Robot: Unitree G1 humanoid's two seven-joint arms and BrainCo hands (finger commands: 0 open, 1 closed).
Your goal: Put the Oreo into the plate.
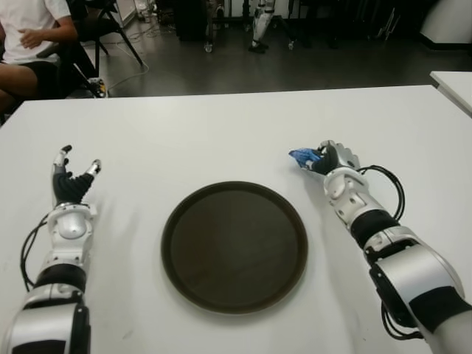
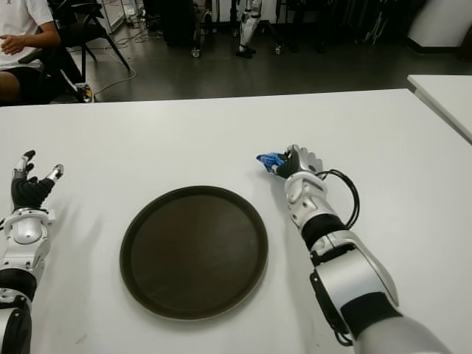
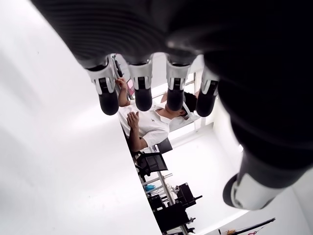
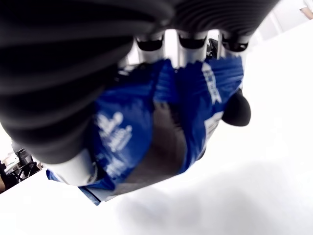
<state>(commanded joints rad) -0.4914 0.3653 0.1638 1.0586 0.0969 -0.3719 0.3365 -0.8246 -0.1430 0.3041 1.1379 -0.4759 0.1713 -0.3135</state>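
The left robot hand [image 3: 161, 93] hangs open over the white table [image 3: 54, 161]; a seated person [image 3: 151, 125] beyond.

One Oreo packet [image 1: 302, 155], one plate [image 1: 234, 247], two hands, one white table [image 1: 221, 133], one seated person [image 1: 29, 37]

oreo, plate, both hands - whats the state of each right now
Oreo pack: gripped in the right hand, beyond the plate's right rim, not in the plate.
Plate: flat on the table, nothing in it.
Right hand: fingers closed on the blue pack.
Left hand: open, holding nothing, left of the plate.
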